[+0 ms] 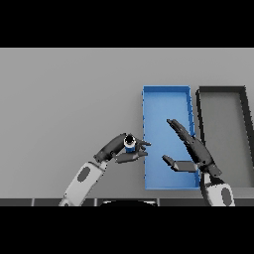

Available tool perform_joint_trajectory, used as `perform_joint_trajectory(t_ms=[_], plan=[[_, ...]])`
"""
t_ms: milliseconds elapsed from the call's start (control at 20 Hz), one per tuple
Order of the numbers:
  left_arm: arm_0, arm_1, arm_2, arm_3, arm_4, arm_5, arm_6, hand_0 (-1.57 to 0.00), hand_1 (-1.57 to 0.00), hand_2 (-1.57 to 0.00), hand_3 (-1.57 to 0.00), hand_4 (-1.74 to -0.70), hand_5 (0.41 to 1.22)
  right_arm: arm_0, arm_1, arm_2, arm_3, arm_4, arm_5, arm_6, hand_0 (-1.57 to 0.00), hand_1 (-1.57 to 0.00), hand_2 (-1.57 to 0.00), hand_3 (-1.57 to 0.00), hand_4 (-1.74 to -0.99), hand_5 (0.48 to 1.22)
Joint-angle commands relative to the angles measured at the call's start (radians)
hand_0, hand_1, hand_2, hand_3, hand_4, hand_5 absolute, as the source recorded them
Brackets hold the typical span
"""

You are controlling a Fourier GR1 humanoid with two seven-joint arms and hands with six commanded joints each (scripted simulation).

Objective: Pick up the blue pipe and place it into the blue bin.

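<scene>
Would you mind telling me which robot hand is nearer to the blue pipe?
Left. The left robot hand is curled around the blue pipe, beside the blue bin; the right robot hand hovers open over the bin.

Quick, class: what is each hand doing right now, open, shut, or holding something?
Left hand: shut on the blue pipe, just left of the blue bin.
Right hand: open, fingers straight, holding nothing, over the bin.

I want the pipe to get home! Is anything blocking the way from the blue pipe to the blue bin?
Nothing visible blocks it. The left hand holds the blue pipe right beside the blue bin's left wall. The right hand hovers open over the bin's right half, leaving the near side free.
</scene>
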Motion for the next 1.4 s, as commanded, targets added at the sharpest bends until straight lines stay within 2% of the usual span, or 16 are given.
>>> perform_joint_trajectory(t_ms=[0,100,150,250,350,450,550,700,850,900,1000,1050,1100,1200,1300,1350], plan=[[0.005,-0.005,-0.005,-0.003,-0.010,-0.001,0.000,-1.57,-1.57,-1.57,-1.57,-1.47,1.221,-0.037,-0.008,0.020,-0.006,0.003,0.003,0.040,0.00,-0.01,-0.10,0.00,-1.261,0.560],[0.009,-0.006,0.002,-0.007,-0.015,-0.015,-0.002,-1.57,-1.57,-1.57,-1.57,-1.47,1.221,-0.115,-0.042,0.044,-0.007,0.005,0.023,0.094,0.00,0.00,-0.08,0.00,-1.281,0.558],[0.005,-0.015,0.005,0.002,-0.026,-0.013,0.013,-1.57,-1.57,-1.57,-1.57,-1.47,1.221,-0.151,-0.043,0.067,-0.004,0.001,0.036,0.112,0.00,0.00,-0.07,0.00,-1.291,0.558],[-0.002,-0.016,0.018,0.013,-0.037,-0.024,0.006,-1.57,-1.57,-1.57,-1.57,-1.47,1.221,-0.235,-0.033,0.106,0.000,0.002,0.042,0.139,0.00,0.00,-0.04,0.00,-1.298,0.559],[0.000,-0.017,0.034,0.010,-0.033,-0.038,-0.014,-1.57,-1.57,-1.57,-1.57,-1.47,1.221,-0.272,-0.023,0.146,-0.001,-0.022,0.060,0.188,0.00,0.00,-0.04,0.00,-1.300,0.560],[0.012,-0.024,0.030,0.013,-0.044,-0.056,-0.037,-1.57,-1.57,-1.57,-1.57,-1.47,1.221,-0.324,-0.009,0.169,0.019,-0.044,0.077,0.213,0.00,0.00,-0.04,0.00,-1.282,0.555],[0.007,-0.037,0.043,0.012,-0.041,-0.064,-0.018,-1.57,-1.57,-1.57,-1.57,-1.46,1.221,-0.374,0.007,0.197,0.047,-0.028,0.095,0.222,0.00,0.00,-0.05,0.00,-1.253,0.554],[0.027,-0.047,0.052,0.006,-0.022,-0.102,0.005,-1.57,-1.57,-1.57,-1.57,-1.47,1.221,-0.469,0.031,0.223,0.078,-0.025,0.093,0.285,-0.01,-0.02,-0.07,0.00,-1.223,0.540],[0.006,-0.057,0.076,0.023,-0.055,-0.095,0.019,-1.57,-1.57,-1.57,-1.57,-1.47,1.221,-0.532,0.058,0.238,0.139,-0.020,0.111,0.310,-0.02,-0.03,-0.08,0.00,-1.186,0.521],[0.016,-0.060,0.070,0.017,-0.066,-0.100,0.001,-1.57,-1.57,-1.57,-1.57,-1.47,1.221,-0.547,0.060,0.241,0.154,-0.015,0.122,0.305,-0.03,-0.04,-0.09,0.00,-1.184,0.516],[0.016,-0.062,0.084,0.017,-0.073,-0.108,0.015,-1.57,-1.57,-1.57,-1.57,-1.47,1.221,-0.584,0.078,0.250,0.191,-0.006,0.130,0.318,-0.07,-0.11,-0.17,-0.04,-1.204,0.497],[0.017,-0.063,0.088,0.012,-0.080,-0.111,0.029,-1.57,-1.57,-1.57,-1.57,-1.46,1.221,-0.597,0.085,0.256,0.203,-0.006,0.137,0.324,-0.17,-0.22,-0.26,-0.13,-1.233,0.487],[0.019,-0.070,0.093,0.015,-0.074,-0.117,0.021,-1.57,-1.57,-1.57,-1.57,-1.52,1.221,-0.600,0.088,0.257,0.210,-0.013,0.147,0.313,-0.32,-0.36,-0.38,-0.24,-1.278,0.485],[0.027,-0.063,0.092,-0.010,-0.079,-0.129,0.074,-1.57,-1.57,-1.57,-1.57,-1.59,1.221,-0.619,0.100,0.256,0.228,-0.017,0.154,0.302,-0.70,-0.70,-0.74,-0.60,-1.406,0.500],[0.021,-0.082,0.092,-0.001,-0.101,-0.121,0.092,-1.57,-1.57,-1.57,-1.57,-1.64,1.221,-0.617,0.118,0.267,0.234,-0.020,0.144,0.291,-1.01,-1.02,-1.04,-0.87,-1.514,0.550],[0.021,-0.078,0.106,0.005,-0.093,-0.131,0.066,-1.57,-1.57,-1.57,-1.51,-1.66,1.221,-0.616,0.124,0.271,0.231,-0.036,0.141,0.308,-1.13,-1.13,-1.15,-0.95,-1.551,0.596]])
